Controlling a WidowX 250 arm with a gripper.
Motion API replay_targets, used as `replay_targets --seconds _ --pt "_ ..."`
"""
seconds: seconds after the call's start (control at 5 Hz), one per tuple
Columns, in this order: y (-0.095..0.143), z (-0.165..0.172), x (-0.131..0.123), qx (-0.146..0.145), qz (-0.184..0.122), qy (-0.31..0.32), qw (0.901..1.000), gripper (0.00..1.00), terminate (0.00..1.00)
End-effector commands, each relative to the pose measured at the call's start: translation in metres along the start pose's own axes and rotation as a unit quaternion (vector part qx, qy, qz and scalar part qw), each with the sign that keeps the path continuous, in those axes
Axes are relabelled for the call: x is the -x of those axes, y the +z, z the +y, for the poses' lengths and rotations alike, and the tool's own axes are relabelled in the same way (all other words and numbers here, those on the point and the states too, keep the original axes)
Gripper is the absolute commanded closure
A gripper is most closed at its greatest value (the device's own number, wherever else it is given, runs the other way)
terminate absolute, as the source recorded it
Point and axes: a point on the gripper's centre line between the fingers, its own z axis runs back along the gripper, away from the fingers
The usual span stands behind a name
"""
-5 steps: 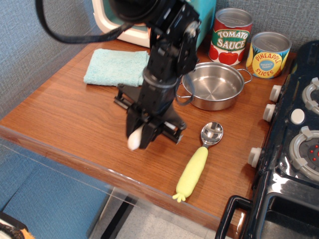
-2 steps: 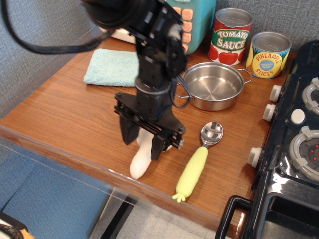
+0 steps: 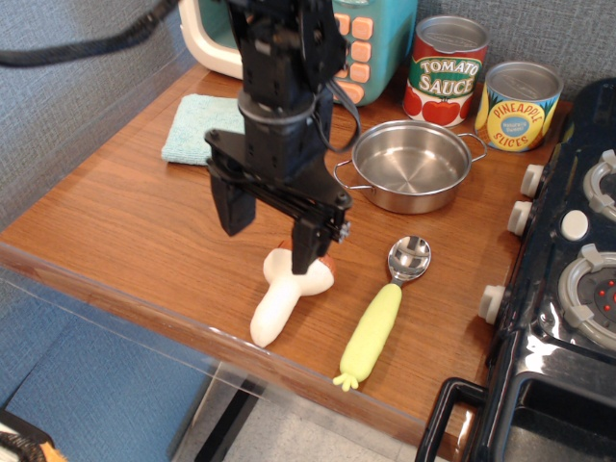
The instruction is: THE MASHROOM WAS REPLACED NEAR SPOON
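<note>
The mushroom (image 3: 280, 302) lies on its side on the wooden counter near the front edge, white stem toward the front, reddish-brown cap partly hidden behind a finger. The spoon (image 3: 383, 310) lies just to its right, metal bowl toward the back, pale yellow handle toward the front. My gripper (image 3: 269, 229) hangs just above the mushroom's cap end, jaws spread wide and empty; one black finger (image 3: 306, 242) stands in front of the cap.
A steel pan (image 3: 412, 166) sits behind the spoon. A tomato sauce can (image 3: 446, 70) and a pineapple slices can (image 3: 520, 106) stand at the back. A teal cloth (image 3: 197, 131) lies at the back left. A toy stove (image 3: 577, 279) fills the right side.
My gripper carried the mushroom down to the counter beside the spoon, opened and let it go, then rose and moved back a little. The mushroom now lies free.
</note>
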Motion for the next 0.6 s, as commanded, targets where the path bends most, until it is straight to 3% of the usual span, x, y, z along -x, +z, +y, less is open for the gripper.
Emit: replay_targets --seconds 0.0,0.2,0.4 --pt "0.0103 0.0063 -0.0003 -0.004 -0.027 0.002 0.9996 0.0 0.0" --pt "0.0103 0.0063 -0.0003 -0.004 -0.027 0.002 0.9996 0.0 0.0" --pt "0.0103 0.0063 -0.0003 -0.004 -0.027 0.002 0.9996 0.0 1.0"
